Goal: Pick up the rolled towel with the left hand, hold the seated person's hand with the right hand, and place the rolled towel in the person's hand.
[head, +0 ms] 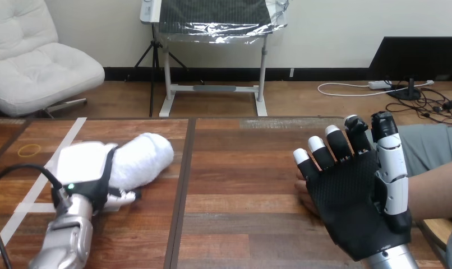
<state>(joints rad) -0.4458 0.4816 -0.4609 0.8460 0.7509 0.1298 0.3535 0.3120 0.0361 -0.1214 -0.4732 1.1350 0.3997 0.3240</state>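
- The left hand (84, 165) has its fingers curled round the near end of the rolled towel (145, 158), which is at the table's (240, 224) left. Most of the roll sticks out beyond the grip, so I judge it could droop or unroll when lifted.
- The right hand (355, 196) is spread flat, fingers straight, over the person's hand (302, 193) (just a few fingertips peek past its palm). It grasps nothing, so the person's hand could slide away or turn.
- With the robot's palm covering the person's, the towel has no open place to land but the robot's own upturned palm, and could drop onto the table.
- The towel is well apart from the person's hand, and a long carry gives a loose grip time to slip.
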